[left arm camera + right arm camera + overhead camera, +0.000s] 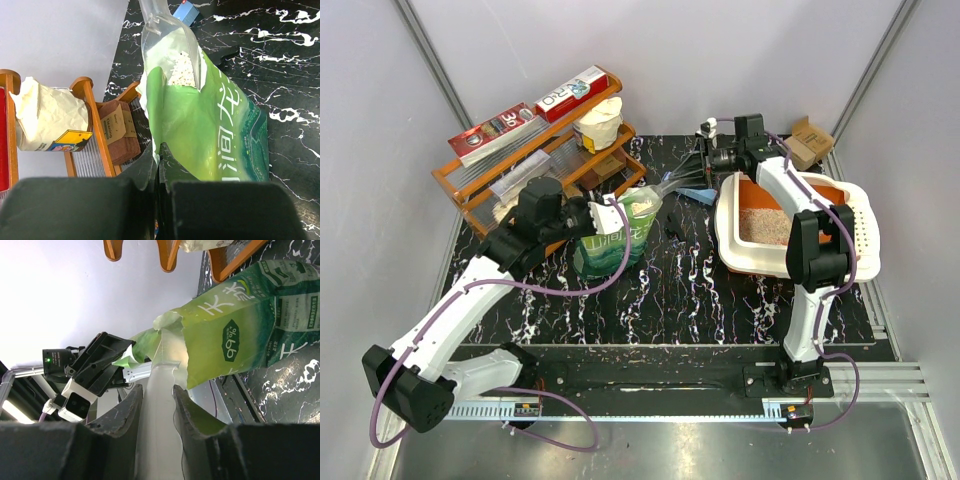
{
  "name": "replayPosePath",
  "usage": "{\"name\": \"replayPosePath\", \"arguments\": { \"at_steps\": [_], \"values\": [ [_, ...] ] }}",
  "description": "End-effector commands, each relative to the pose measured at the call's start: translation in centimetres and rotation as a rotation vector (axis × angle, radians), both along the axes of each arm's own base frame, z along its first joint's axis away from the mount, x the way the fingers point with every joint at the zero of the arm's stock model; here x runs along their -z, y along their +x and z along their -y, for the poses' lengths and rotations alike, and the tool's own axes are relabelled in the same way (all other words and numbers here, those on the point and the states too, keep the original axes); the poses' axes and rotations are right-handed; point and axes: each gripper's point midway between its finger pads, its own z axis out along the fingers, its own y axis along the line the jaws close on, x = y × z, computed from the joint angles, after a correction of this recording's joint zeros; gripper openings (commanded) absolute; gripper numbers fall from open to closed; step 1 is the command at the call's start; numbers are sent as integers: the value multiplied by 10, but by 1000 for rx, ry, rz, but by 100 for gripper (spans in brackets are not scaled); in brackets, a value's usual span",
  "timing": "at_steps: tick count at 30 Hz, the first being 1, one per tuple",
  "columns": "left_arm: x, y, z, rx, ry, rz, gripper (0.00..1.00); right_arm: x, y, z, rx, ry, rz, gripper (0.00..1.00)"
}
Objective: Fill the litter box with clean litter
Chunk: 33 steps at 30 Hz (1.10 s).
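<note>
Black marble-look table (700, 290) w/ white veins, plain pale walls on the left, right & far sides.

Containers first. Litter box (730, 235) sits on the right side of the table: big plastic tray, rounded corners, thick white rim, orange inside. Pale beige-pink litter (760, 225), sandy & fine, covers the part of its floor I can see; the right arm crosses over the rest.

Green pouch (615, 240) is mid-table, left of the box & apart from it. It's glossy film w/ white characters, top torn open, w/ a separate clear plastic scoop reaching into it from the far right. Through the clear scoop the left wrist cam shows whitish grains (181, 70) inside.

Left gripper (156, 172) is pinched tight on the pouch's left edge, fingers together on the film. Right gripper (157, 395) is clamped on the clear scoop's handle.

Far left: orange wooden rack (448, 178), slatted, rounded post tops. It carries red & white boxes (570, 95), a crumpled cream bag (597, 125) & a brown paper packet (117, 130). Small blue item (695, 195) lies just past the scoop; can't tell what it is. Small cardboard box (810, 140) is at the far right, beyond the litter box.
</note>
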Motion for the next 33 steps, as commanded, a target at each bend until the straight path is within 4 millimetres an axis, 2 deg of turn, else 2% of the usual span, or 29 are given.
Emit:
{"name": "replayPosePath", "arguments": {
  "at_steps": [1, 4, 6, 9, 10, 12, 13, 14, 15, 16, 18, 20, 21, 23, 25, 29, 33],
  "values": [
    [-80, 8, 1, 1, -117, 276, 0, -6, -10, 8, -46, 43, -2, 0],
    [-89, 8, 1, -1, -128, 292, 0, -18, -14, 15, -79, 81, 38, 0],
    [-90, 6, 1, 2, -129, 294, 0, -19, -18, 17, -92, 95, 48, 0],
    [-86, 7, 1, -1, -129, 295, 0, 5, -11, 9, -76, 76, 35, 0],
    [-83, 8, 2, -2, -133, 289, 0, 20, -7, 5, -70, 72, -36, 0],
    [-83, 9, 4, -3, -150, 285, 0, 27, -5, -2, -109, 113, -16, 0],
    [-82, 11, 5, -6, -150, 276, 0, 15, -5, 0, -100, 126, -144, 0],
    [-80, 11, 5, -5, -148, 263, 0, 8, -9, 6, -141, 151, -35, 0],
    [-81, 11, 5, -5, -145, 262, 0, 1, -12, 11, -148, 155, -17, 0],
    [-84, 10, 5, -5, -146, 266, 0, -16, -14, 24, -130, 162, 48, 0],
    [-86, 10, 5, 1, -142, 277, 0, -18, -10, 26, -77, 152, 80, 0],
    [-86, 10, 5, 3, -145, 285, 0, -2, 2, 7, -46, 131, 63, 0],
    [-82, 12, 6, 2, -138, 278, 0, 17, 6, -4, -77, 132, 21, 0],
    [-81, 13, 6, 0, -138, 277, 0, 12, 5, -12, -111, 149, 39, 0],
    [-83, 13, 5, -5, -140, 279, 0, 5, 3, -7, -108, 153, 56, 0],
    [-85, 13, 2, -20, -146, 294, 0, 1, 2, 15, -68, 149, 38, 0],
    [-82, 12, -1, -34, -144, 292, 0, -11, 4, 40, -28, 153, 59, 0]
  ]
}}
